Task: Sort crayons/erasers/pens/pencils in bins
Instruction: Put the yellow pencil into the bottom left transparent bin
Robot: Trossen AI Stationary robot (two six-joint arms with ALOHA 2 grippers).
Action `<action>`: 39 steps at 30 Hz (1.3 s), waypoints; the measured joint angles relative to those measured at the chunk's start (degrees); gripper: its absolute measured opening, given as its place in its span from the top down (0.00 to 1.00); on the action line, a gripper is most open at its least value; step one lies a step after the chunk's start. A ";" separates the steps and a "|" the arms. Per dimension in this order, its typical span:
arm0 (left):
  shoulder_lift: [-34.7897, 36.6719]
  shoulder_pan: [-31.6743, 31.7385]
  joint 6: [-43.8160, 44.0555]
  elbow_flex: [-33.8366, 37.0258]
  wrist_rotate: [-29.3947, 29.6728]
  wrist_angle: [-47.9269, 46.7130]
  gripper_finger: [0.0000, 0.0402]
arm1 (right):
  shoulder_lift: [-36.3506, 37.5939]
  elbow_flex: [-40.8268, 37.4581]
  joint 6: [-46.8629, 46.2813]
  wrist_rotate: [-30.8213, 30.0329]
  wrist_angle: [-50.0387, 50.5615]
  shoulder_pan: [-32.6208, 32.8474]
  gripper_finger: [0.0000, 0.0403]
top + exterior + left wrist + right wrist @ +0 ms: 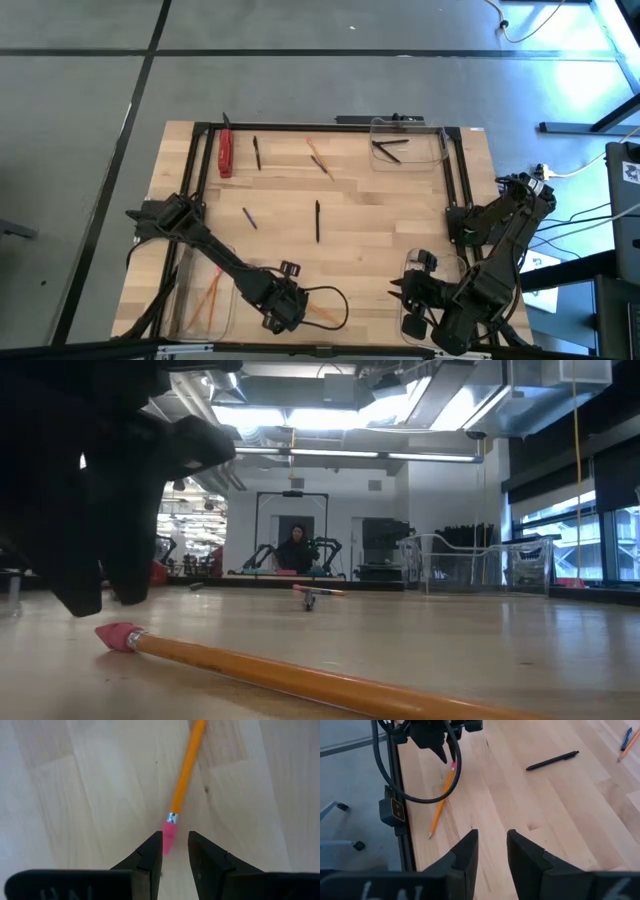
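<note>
An orange-yellow pencil (186, 770) with a pink eraser end lies flat on the wooden table near its near edge (322, 313). My left gripper (175, 851) points down at that end, open, one finger on each side of the pink tip; the low view shows the fingers (100, 595) just above it. My right gripper (492, 851) hangs open over the near right, with nothing between its fingers. A pen (317, 220), a second pen (257, 152), a crayon (249, 217), two pencils (318, 158) and a red-handled tool (225, 153) lie loose on the table.
A clear bin (205, 300) at the near left holds pencils. Another bin (408, 145) at the far right holds pens. A third bin (425, 268) sits under my right arm. A black frame (300, 127) borders the table; the left arm's cable (335, 300) loops over the pencil.
</note>
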State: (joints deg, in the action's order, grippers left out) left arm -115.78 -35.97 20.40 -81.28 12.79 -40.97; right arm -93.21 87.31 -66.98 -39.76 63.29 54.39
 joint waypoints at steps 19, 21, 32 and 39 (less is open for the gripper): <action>0.06 1.69 -6.56 3.33 -3.88 5.80 0.79 | -0.02 0.00 0.02 -1.74 0.04 -0.02 0.75; 0.06 1.80 -7.52 3.33 -4.37 5.97 0.79 | -0.02 0.00 0.02 -1.78 0.07 -0.02 0.75; -0.14 2.76 -7.89 3.33 -4.87 6.40 0.79 | -0.02 0.00 -0.07 -1.82 0.24 -0.02 0.75; -2.45 2.26 -10.25 3.11 -7.59 9.64 0.79 | -0.02 0.00 -0.20 -1.81 0.24 -0.20 0.75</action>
State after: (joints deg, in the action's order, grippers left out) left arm -118.24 -33.71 10.15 -78.17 5.21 -31.34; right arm -93.23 87.31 -67.18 -41.57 63.53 54.19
